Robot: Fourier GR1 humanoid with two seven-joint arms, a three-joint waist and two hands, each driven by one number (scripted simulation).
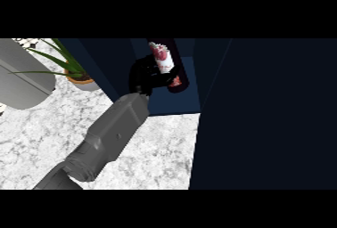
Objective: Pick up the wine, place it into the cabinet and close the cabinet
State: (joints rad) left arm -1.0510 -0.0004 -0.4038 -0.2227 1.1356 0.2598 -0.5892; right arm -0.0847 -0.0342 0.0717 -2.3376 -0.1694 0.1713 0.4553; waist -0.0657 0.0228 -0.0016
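The robot hand (150,75) on the left forearm is curled around the wine bottle (166,62), gripping it from the bottle's left side. The wine bottle sits inside the dark blue cabinet (187,95), above the marble tabletop (151,151). A potted plant (72,67) stands to the left.

Single view, head-mounted: looks steeply down onto the marble table (145,147), set close above it. Facing is forward toward the dark blue cabinet (178,95) at upper centre, whose open door (263,116) fills the frame's right half; a potted plant (76,73) marks the upper left. One grey forearm (108,138) enters from the lower edge; no second view shares the scene.
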